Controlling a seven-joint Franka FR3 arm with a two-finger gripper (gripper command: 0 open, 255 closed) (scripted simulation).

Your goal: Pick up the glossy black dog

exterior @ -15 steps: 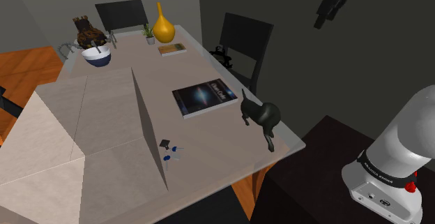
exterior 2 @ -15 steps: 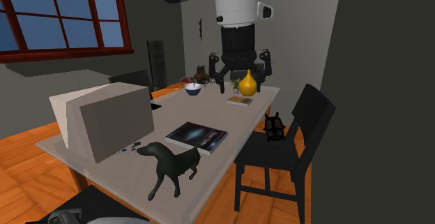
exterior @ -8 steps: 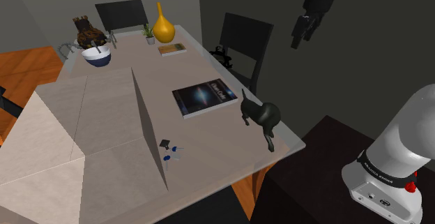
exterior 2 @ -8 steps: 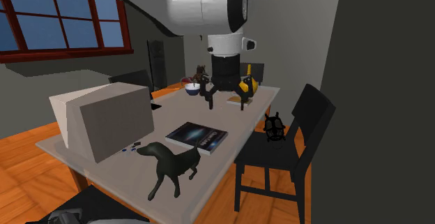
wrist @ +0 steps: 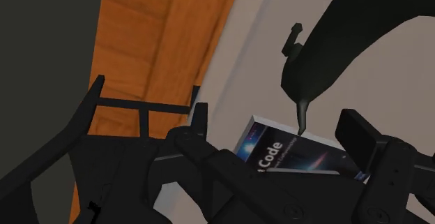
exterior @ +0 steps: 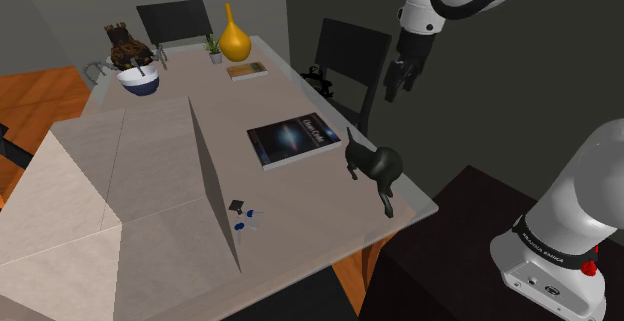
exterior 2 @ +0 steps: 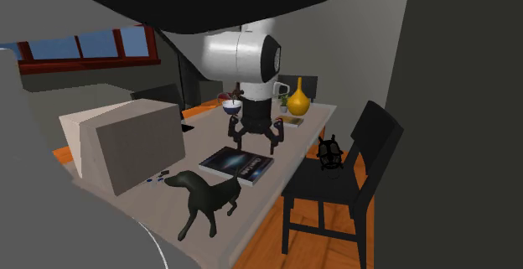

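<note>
Dog [exterior: 372,165]: glossy black, smooth, standing upright on four legs on the pale grey table [exterior: 300,204], near the edge closest to the stand, just beside a dark book [exterior: 294,139] with a starry cover. Gripper [exterior 2: 253,137] open, fingers spread, nothing between them; it hangs above the table's chair side, close to the dog. Blue-and-white bowl [exterior: 140,79] at the far end has a dark handle sticking out of it; small pot [exterior: 214,55] holds a green plant. Yellow vase [exterior: 234,39], round belly, thin neck. Big plain box [exterior: 130,184] takes up the table's other side. Black slatted chair [exterior: 352,61], orange wood floor [exterior: 40,89].
</note>
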